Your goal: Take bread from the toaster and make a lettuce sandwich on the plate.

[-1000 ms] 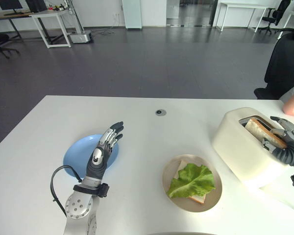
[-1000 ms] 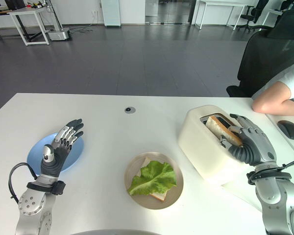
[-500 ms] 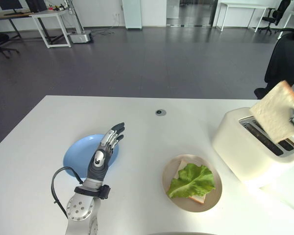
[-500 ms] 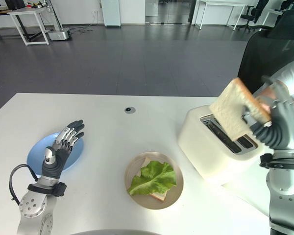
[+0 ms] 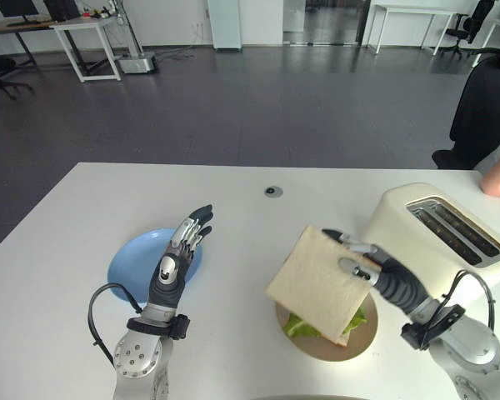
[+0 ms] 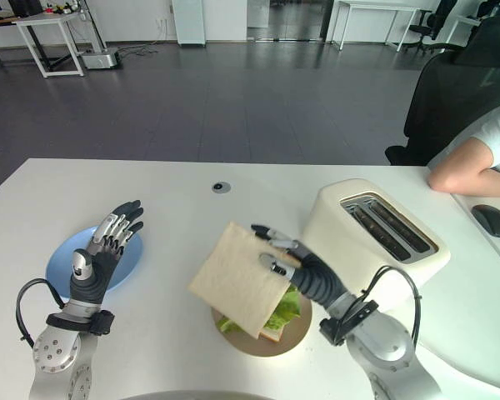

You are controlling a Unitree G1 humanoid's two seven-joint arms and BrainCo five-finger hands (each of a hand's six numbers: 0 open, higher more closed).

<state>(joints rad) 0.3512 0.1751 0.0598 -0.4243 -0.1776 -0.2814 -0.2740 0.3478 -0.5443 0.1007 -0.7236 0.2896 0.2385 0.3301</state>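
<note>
My right hand point(image 6: 304, 268) is shut on a slice of bread point(image 6: 235, 279) and holds it tilted just above the tan plate point(image 6: 293, 342). Under the slice lie a lettuce leaf point(image 6: 282, 308) and a lower bread slice, mostly hidden. To the right stands the white toaster point(image 6: 375, 237), both its slots empty. My left hand point(image 6: 100, 254) is open, fingers straight, raised over the blue plate point(image 6: 60, 265) at the left.
A small round grommet point(image 6: 221, 187) sits in the white table point(image 6: 183, 208) toward the back. A computer mouse point(image 6: 489, 220) lies at the far right, near a person's arm point(image 6: 467, 175) resting on the table edge.
My right hand has lifted the bread slice out of the toaster and carried it left and down over the tan plate. The left hand has stayed put.
</note>
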